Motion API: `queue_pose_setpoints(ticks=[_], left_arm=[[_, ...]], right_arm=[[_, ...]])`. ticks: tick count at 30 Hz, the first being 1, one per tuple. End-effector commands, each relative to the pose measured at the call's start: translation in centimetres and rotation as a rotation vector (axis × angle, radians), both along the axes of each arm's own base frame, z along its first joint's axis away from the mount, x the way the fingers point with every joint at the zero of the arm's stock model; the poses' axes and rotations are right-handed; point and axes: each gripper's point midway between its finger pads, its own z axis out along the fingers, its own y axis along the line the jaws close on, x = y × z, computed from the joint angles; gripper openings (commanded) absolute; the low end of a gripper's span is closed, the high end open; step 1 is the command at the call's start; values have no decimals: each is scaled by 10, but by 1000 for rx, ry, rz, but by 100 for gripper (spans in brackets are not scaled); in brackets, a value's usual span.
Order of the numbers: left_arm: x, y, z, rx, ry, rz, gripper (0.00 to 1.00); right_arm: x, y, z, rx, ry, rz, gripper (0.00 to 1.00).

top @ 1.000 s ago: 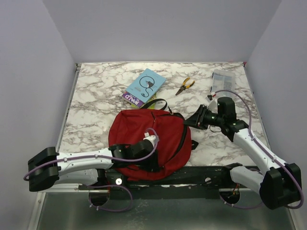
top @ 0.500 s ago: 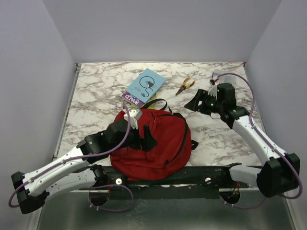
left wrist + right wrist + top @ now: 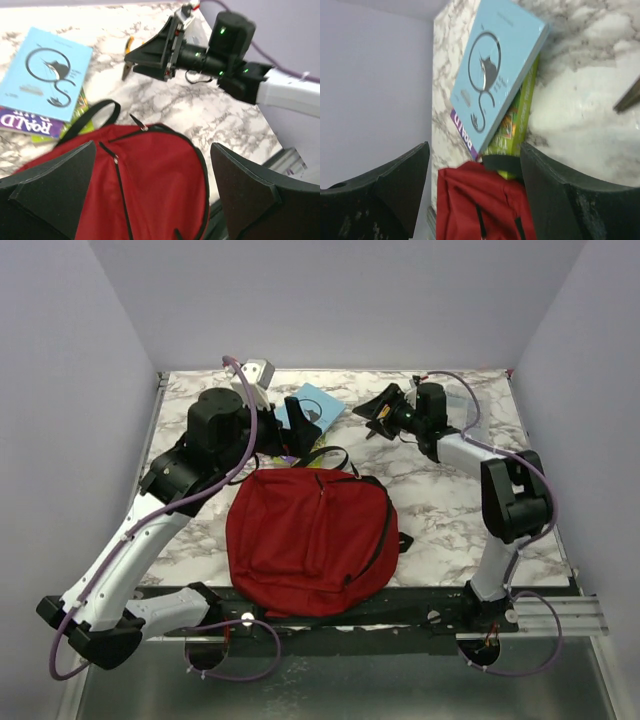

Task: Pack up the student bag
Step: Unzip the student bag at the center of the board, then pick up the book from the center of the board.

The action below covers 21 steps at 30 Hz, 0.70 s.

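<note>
From above, the student bag [image 3: 310, 540] lies flat in the lower middle of the marble table [image 3: 470, 510], near its front edge. No mouth shows along its zips, so packing looks barely begun. The left gripper [image 3: 288, 430] hangs above and left of the bag, beside the light blue book [image 3: 315, 405], its fingers apart. The right gripper [image 3: 372, 415] hangs at upper centre, also spread and empty. Walls close the table on the left, right and far sides. Bare marble lies to either side of the bag.

In the left wrist view, both black fingers stand wide at the lower corners with nothing between them but the bag below. The blue book sits upper left on a purple book [image 3: 25, 122], just beyond the bag's black handle [image 3: 92, 117]. The pliers [image 3: 129, 44] lie under the other arm's tips.

The right wrist view shows its fingers apart and nothing held. A green book [image 3: 517, 117] lies under the blue one, touching the bag's top. My judgement is that everything loose is outside, so opening the bag and loading it remain. The stack sits near the far wall, which leaves little room there.
</note>
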Motion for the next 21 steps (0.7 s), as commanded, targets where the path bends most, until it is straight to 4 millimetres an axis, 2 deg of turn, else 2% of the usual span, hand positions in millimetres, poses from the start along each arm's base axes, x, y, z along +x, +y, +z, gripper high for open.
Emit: queue_pose_setpoints(ticks=[1, 5, 9, 12, 14, 21], left_arm=[[24, 0, 33, 17, -89, -17, 98], [35, -2, 29, -4, -59, -58, 98], [42, 3, 1, 61, -75, -52, 98], [45, 5, -29, 77, -30, -39, 98], [45, 4, -38, 78, -8, -43, 98], [46, -5, -46, 74, 23, -79, 98]], right_arm=[[52, 18, 18, 198, -76, -37, 77], [88, 28, -15, 250, -36, -63, 77], [112, 34, -45, 274, 22, -92, 77], [121, 38, -64, 274, 52, -101, 74], [126, 41, -72, 274, 58, -108, 73], [133, 60, -101, 311, 107, -98, 61]])
